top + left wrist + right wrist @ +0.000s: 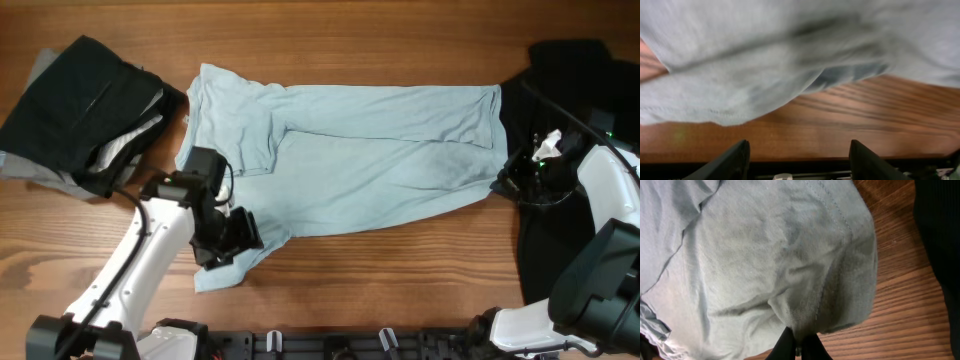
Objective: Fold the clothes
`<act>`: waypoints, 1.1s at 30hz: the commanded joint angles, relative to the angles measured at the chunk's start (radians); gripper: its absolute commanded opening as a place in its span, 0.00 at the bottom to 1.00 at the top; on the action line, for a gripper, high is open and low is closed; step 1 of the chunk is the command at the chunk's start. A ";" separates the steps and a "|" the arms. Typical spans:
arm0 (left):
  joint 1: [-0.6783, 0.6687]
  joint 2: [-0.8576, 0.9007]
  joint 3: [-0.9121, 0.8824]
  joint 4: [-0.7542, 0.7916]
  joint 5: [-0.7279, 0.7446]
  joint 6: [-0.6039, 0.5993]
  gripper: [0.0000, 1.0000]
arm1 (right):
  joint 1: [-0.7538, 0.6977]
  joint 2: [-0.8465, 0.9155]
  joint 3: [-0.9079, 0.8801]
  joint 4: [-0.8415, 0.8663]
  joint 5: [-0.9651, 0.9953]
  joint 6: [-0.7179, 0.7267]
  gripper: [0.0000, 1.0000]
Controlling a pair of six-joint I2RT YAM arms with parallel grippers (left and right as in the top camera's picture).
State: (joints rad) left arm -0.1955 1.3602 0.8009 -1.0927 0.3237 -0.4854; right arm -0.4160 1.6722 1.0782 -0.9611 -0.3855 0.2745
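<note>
Lengthwise, blue shirt (380, 150) spans table (400, 290), hem end — pinched by right claw (506, 178)

**A:** What can we count on the counter (400, 290)?

**B:** We count one blue shirt (350, 160).

**A:** And the dark things?

**B:** We see one black cloth (550, 250) and one pile of clothes (80, 110). We cannot tell how many pieces are in the pile.

**A:** How many arms do we see?

**B:** Two. We see the left arm (130, 268) and the right arm (610, 178).

**A:** And tools?

**B:** Two again, one on each arm. We see the left tool (235, 240) and the right tool (518, 172).

**A:** And counters?

**B:** We count just one.
</note>
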 commanded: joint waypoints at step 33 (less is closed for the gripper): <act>0.036 0.144 0.171 -0.076 -0.158 -0.068 0.42 | -0.002 0.005 0.018 -0.002 -0.035 -0.039 0.04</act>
State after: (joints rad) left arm -0.1650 1.5063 0.9634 -1.1519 0.1829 -0.5453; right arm -0.4160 1.6722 1.0782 -0.9634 -0.4038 0.2565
